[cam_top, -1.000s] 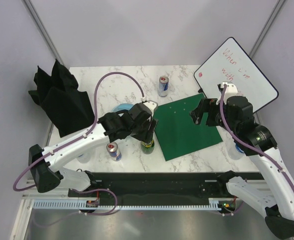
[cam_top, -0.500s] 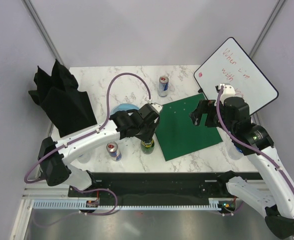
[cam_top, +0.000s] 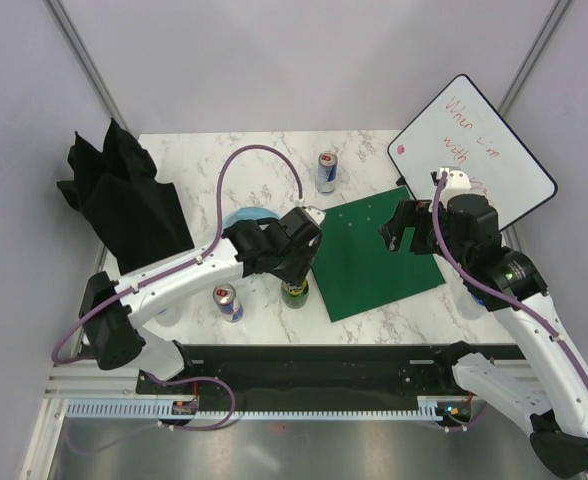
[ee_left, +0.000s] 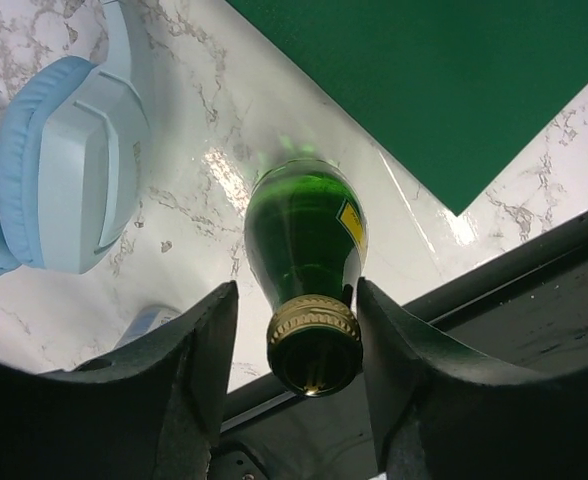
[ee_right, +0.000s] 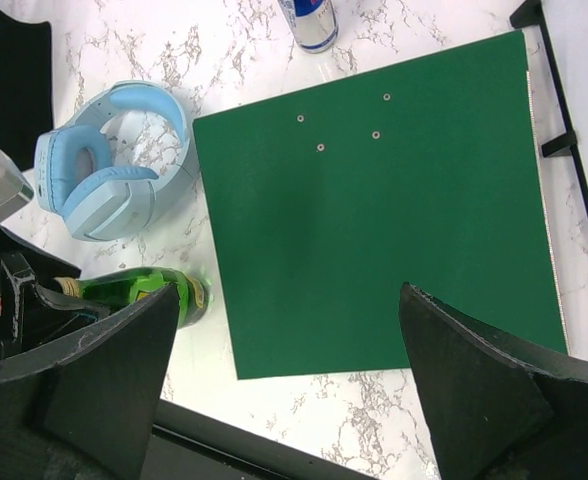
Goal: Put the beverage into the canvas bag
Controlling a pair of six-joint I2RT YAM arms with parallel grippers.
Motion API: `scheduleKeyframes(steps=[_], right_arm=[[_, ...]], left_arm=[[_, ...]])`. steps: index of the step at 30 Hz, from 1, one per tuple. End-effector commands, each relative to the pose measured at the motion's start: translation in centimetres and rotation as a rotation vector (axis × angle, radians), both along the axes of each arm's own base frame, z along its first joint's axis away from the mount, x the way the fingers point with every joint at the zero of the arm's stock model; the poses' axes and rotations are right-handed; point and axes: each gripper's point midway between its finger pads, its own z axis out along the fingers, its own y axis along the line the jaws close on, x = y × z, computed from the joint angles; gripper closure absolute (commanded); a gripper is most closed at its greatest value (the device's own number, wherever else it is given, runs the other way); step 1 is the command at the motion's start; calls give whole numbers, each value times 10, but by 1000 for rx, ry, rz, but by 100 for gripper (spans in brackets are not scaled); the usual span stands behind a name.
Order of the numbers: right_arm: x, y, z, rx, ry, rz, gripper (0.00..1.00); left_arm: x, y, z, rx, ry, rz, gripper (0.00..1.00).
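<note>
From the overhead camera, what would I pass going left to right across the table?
canvas bag → can near the front edge → green bottle → can at the back → whiteboard

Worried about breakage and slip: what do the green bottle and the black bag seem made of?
The green bottle looks like glass: glossy, translucent, sharp highlights, though hard plastic is possible. The canvas bag looks like matte black cloth, slumped in soft folds.

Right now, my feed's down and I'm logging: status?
Left claw open astride upright green bottle, unclamped. Right claw open, empty, over green mat. Black bag far left. Near path: can, headphones.
</note>
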Motion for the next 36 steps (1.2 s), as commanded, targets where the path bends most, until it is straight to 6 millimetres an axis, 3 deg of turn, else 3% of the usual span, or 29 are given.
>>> scheduleKeyframes(steps=[1,4,5,7,8,13,25,31,34,36], right_arm=[[2,-5,6,-4,-39,-20,2],[1,-5,5,-3,-36,-19,2],[1,-5,6,-2,-39,-21,2],[1,-4,4,-3,-33,-17,2],[1,-4,5,-1,-34,-14,2],[0,-8,9,-10,-49,-26,2],[-1,-7,1,-4,-30,-27,2],[-5,-7,3,8,-35,-21,2],[-7,-7,4,11,-44,-21,2],[-7,-8,5,10,-51,-19,2]], left_arm=[[5,1,4,20,-28,8,42],[5,0,1,25,-21,1,51],[5,0,1,27,-20,0,65],[4,-2,-2,34,-10,-9,82],[4,-2,-2,36,-7,-10,97],[3,2,7,42,-4,17,98],[49,32,99,41,-222,202,98],[95,71,158,-16,-322,336,98],[118,98,208,-77,-420,422,98],[131,123,226,-71,-468,486,98]])
